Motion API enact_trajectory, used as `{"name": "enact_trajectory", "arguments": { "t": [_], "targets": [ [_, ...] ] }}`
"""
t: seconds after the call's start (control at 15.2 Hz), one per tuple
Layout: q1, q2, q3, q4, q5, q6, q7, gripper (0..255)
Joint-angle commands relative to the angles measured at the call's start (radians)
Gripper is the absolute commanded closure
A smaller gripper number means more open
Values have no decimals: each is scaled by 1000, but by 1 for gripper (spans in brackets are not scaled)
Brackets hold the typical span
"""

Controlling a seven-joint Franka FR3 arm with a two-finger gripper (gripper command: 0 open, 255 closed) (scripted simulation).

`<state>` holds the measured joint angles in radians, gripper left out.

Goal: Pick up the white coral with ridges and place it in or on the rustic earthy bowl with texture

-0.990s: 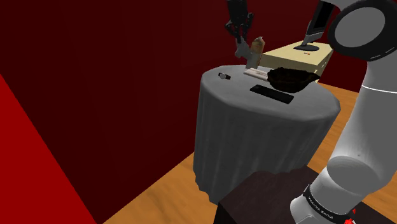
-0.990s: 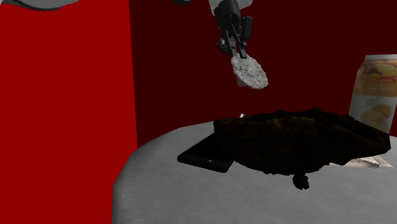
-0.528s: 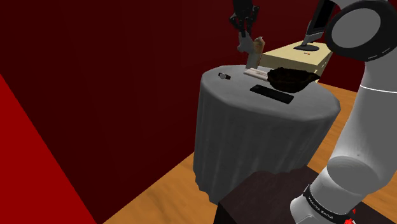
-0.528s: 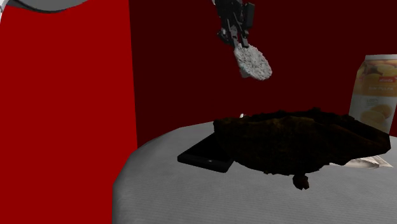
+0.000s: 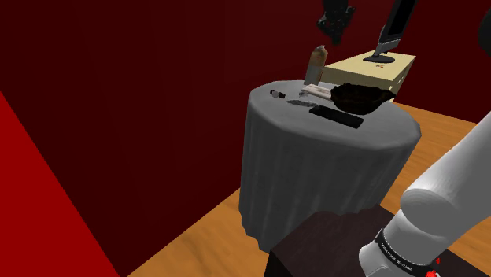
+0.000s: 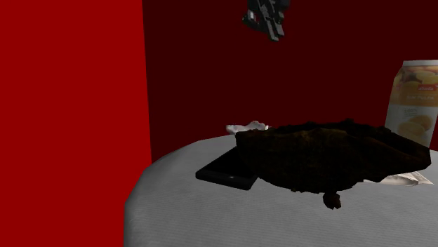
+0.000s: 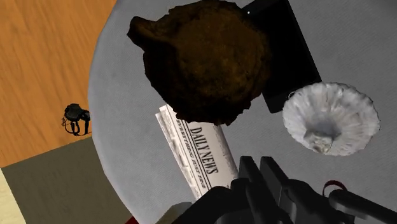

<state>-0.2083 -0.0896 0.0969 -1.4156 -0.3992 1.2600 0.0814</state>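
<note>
The white ridged coral (image 7: 329,118) lies on the grey tablecloth beside the dark brown rough bowl (image 7: 207,60), not in it. In the second exterior view the coral (image 6: 247,128) peeks out behind the bowl (image 6: 330,154). In the shoulder view it is a pale patch (image 5: 301,102) left of the bowl (image 5: 358,96). My gripper (image 5: 334,20) hangs high above the table, also near the second exterior view's top edge (image 6: 270,17). In the wrist view my gripper (image 7: 259,172) has its fingers together with nothing between them.
A black phone (image 7: 286,51) lies between coral and bowl. A folded newspaper (image 7: 194,149) sits beside the bowl, and a juice carton (image 6: 415,98) stands behind it. A small item (image 5: 276,94) rests near the round table's far edge. A beige box (image 5: 370,72) stands beyond the table.
The coral has left my gripper and now lies on the table beside the bowl. The gripper has risen and moved toward the shoulder view's right, over the bowl side.
</note>
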Motion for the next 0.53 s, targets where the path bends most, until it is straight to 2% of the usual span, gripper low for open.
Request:
{"name": "enact_trajectory", "arguments": {
  "t": [0.0, 0.07, 0.13, 0.2, 0.46],
  "targets": [
    [-17, -56, -22, -57, 2, 16, -36, 255],
    [-24, -86, -34, -88, 1, 25, -55, 255],
    [-19, -65, -26, -70, 2, 22, -39, 255],
    [-19, -65, -26, -70, 2, 22, -39, 0],
    [-4, -80, -29, -188, 80, 117, -37, 0]
  ]
}}
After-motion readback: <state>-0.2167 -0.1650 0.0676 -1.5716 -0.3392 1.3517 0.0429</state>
